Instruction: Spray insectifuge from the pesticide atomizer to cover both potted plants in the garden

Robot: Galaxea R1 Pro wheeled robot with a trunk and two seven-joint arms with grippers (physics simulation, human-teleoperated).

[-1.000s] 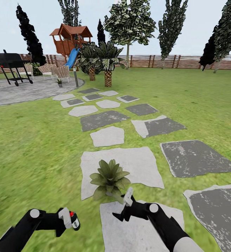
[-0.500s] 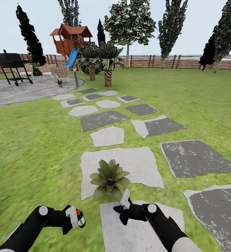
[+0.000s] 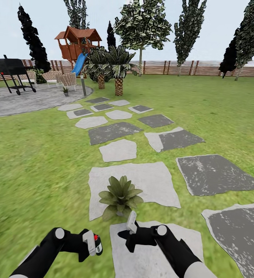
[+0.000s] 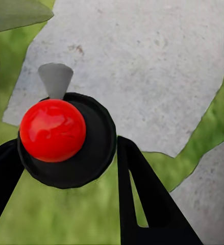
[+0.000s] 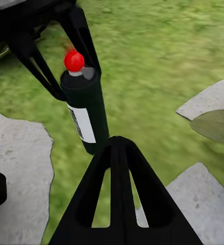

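Observation:
My left gripper [image 3: 91, 244] is shut on the pesticide atomizer [image 3: 97, 244], a slim dark bottle with a red knob on top, held low over the grass. The left wrist view looks down on the red knob of the atomizer [image 4: 52, 130] between the dark fingers [image 4: 142, 199]. The right wrist view has the atomizer [image 5: 84, 109] upright with a white label. My right gripper [image 3: 128, 230] is shut on nothing, just right of the bottle and just in front of the near potted plant [image 3: 121, 197]. That plant stands on the grass between two pale stepping stones [image 3: 157, 181]. The other potted plant [image 3: 65, 91] is far off on the paved patch.
Grey stepping stones [image 3: 113, 132] lead over the lawn to the round paved patch [image 3: 26, 100], where a black grill [image 3: 13, 71] and wicker chairs [image 3: 67, 79] stand. A bollard lamp [image 3: 83, 84], palms [image 3: 118, 67], a playhouse [image 3: 77, 44] and the fence [image 3: 180, 67] lie beyond.
My left arm has carried the atomizer to the right and slightly lower. My right gripper has shifted left and a little lower, so the two grippers are closer together. The camera has not moved.

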